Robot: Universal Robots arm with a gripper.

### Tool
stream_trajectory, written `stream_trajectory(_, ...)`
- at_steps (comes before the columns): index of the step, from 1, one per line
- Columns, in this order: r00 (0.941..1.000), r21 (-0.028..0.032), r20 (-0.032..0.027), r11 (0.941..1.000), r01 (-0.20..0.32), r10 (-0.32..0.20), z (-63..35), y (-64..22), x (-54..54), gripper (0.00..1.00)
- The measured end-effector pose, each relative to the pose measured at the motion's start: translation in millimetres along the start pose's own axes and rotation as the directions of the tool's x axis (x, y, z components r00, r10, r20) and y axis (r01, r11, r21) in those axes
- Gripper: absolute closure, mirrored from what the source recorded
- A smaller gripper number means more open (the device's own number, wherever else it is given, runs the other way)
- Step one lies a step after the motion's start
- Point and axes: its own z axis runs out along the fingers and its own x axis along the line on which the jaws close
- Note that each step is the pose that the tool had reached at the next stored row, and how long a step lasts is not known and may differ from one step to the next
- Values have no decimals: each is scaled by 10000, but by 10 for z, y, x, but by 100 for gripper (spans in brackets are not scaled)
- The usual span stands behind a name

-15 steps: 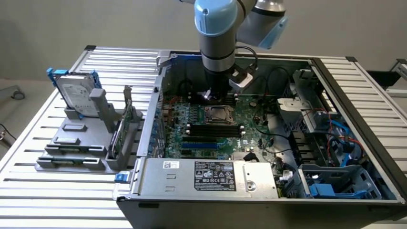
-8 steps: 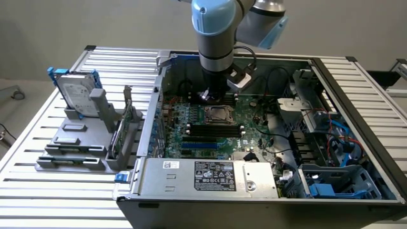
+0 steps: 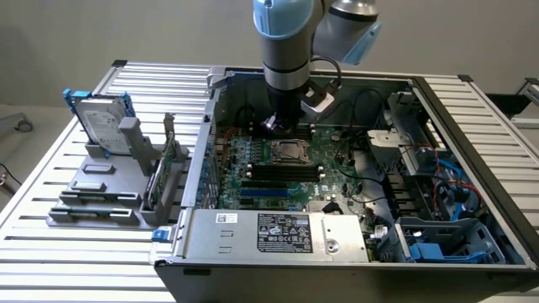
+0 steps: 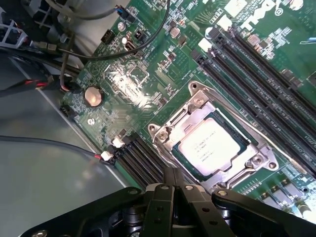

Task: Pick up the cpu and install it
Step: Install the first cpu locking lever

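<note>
Gripper (image 4: pixel 174 173) is sitting closest to the wrist camera. Its black fingers (image 4: pixel 159 207) are pressing together, closed on nothing.

Going down by size:
- Slatted metal table (image 3: pixel 76 252) is carrying everything.
- Open computer case (image 3: pixel 337 281) is lying on it, taking the middle and the exterior view's right.
- Arm (image 3: pixel 286 50) is reaching straight down into the case, with its tip hanging near the far side of the socket (image 4: pixel 163 136).
- Power supply (image 3: pixel 278 235) is lying along the case's near edge.
- Green motherboard (image 3: pixel 337 183) is covering the case floor.
- Hard drive (image 3: pixel 101 126) with blue brackets is standing upright in a grey stand (image 3: pixel 110 189) at the exterior view's left, outside the case and well apart from the gripper.
- I'm seeing the cpu (image 4: pixel 210 145) lying flat inside the socket's metal frame, silver top up. Nothing is holding it, and it's sitting just beside the fingertips.
- Coin battery (image 4: pixel 92 96) is sitting on the board, apart from the socket.
</note>
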Motion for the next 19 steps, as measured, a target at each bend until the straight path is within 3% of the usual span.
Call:
stream_trajectory(13, 9999, -12, 15, 9999, -114, 114, -205, 102, -84, 89)
stream_trajectory(19, 9999, -11, 18, 9999, -116, 116, -299, 155, -200, 89)
